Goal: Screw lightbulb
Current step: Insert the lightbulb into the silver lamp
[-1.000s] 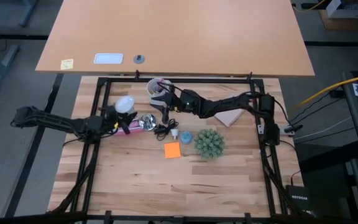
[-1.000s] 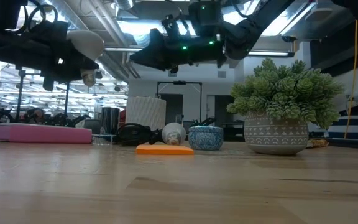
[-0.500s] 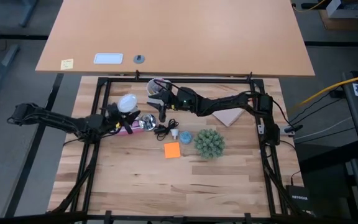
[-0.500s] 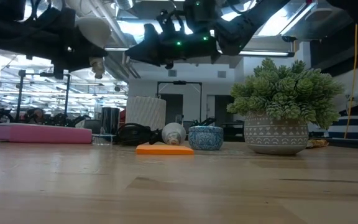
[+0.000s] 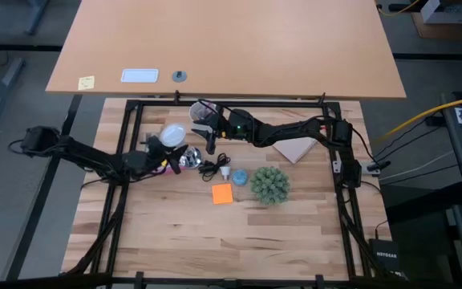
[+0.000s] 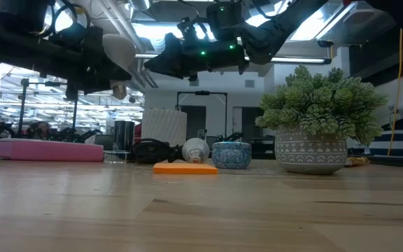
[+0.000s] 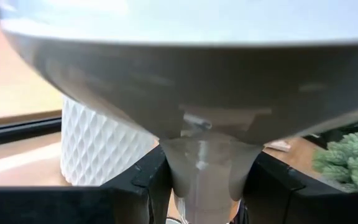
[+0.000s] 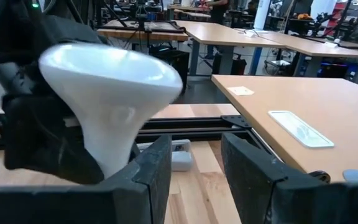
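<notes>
Pale wooden table [image 5: 175, 233]; lit workshop behind

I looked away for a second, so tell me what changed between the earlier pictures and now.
The left claw, shut on the lightbulb, carried it rightward, toward the silver socket and the right claw. The right claw, open and empty, slid slightly toward the table's far edge. Nothing was taken or released. The orange sticky note, blue bowl and potted plant stayed put.

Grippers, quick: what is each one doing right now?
Left gripper: closed on the lightbulb, held up off the table.
Right gripper: open, holding nothing, in the air facing the lightbulb.
</notes>
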